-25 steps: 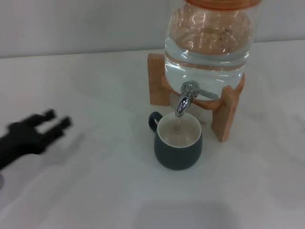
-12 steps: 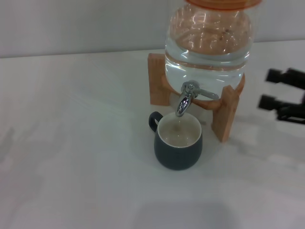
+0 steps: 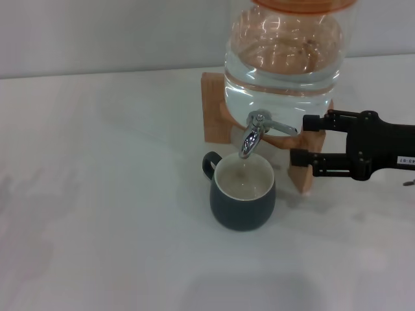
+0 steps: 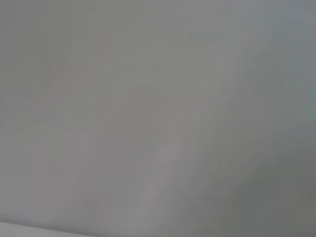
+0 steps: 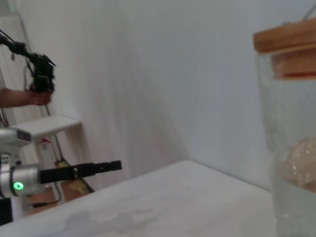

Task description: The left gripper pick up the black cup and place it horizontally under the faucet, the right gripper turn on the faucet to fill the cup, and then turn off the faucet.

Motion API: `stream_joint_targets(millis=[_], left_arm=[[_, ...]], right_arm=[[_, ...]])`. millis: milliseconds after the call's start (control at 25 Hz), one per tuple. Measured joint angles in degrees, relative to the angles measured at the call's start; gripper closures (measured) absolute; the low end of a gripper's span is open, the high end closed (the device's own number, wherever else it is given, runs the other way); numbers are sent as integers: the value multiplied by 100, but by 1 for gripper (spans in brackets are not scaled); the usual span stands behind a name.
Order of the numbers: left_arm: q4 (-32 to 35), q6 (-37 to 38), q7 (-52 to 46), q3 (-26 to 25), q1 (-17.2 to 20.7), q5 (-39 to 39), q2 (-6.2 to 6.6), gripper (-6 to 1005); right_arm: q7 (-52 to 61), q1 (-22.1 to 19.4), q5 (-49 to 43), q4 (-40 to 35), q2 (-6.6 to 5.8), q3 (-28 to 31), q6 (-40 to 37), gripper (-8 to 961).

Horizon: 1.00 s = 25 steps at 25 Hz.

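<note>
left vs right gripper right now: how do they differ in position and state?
The right gripper is at the dispenser, open, its fingers aimed at the faucet lever; the left gripper is off at the far table edge, away from the black cup. The right gripper has an all-black body with a white label; the left gripper sits on a silver arm with a green light. Both have black fingers and hold nothing.

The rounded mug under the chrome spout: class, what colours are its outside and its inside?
The rounded mug is dark charcoal outside and cream-white inside, clearest in the head view.
</note>
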Motion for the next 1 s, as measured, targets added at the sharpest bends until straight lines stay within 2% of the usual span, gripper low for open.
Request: stream_joint_targets(millis=[480, 1000], left_arm=[[-35, -1, 14, -32, -20, 92, -13, 432], [-52, -1, 14, -37, -47, 120, -17, 431]], right_arm=[[116, 100, -264, 8, 0, -153, -286, 206], [152, 181, -259, -39, 0, -321, 82, 206]])
